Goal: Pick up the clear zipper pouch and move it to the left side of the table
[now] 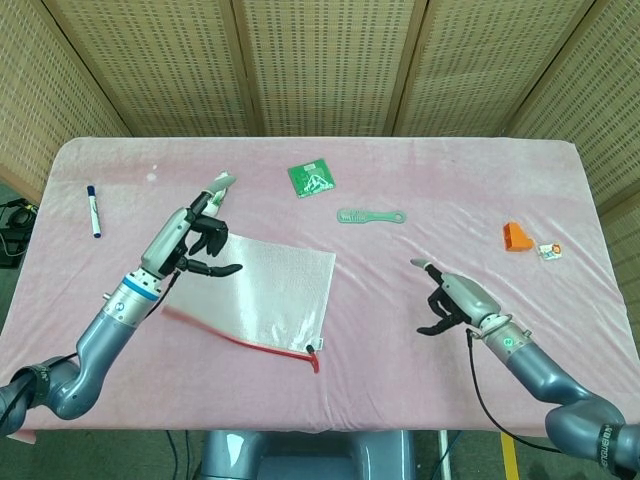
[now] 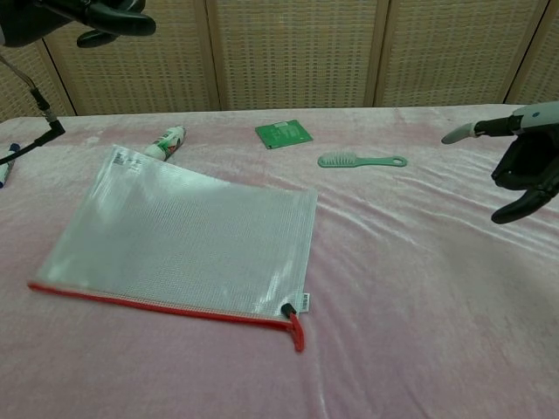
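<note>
The clear zipper pouch [image 1: 268, 294] [image 2: 185, 239] lies flat on the pink table [image 1: 400, 350], left of centre. Its red zipper edge [image 2: 157, 305] faces the near side, and the pull tab sticks out at the near right corner. My left hand [image 1: 194, 242] [image 2: 103, 14] hovers above the pouch's far left corner with fingers apart, holding nothing. Well to the right of the pouch, my right hand [image 1: 449, 299] [image 2: 522, 164] is raised off the cloth, fingers spread and empty.
A green-and-white tube [image 1: 220, 185] [image 2: 165, 145] lies just beyond the pouch. A green card [image 1: 312, 178] [image 2: 283, 133] and a teal comb [image 1: 370, 215] [image 2: 360, 160] lie further right. A blue marker [image 1: 93, 210] is at far left, an orange block [image 1: 517, 236] at far right.
</note>
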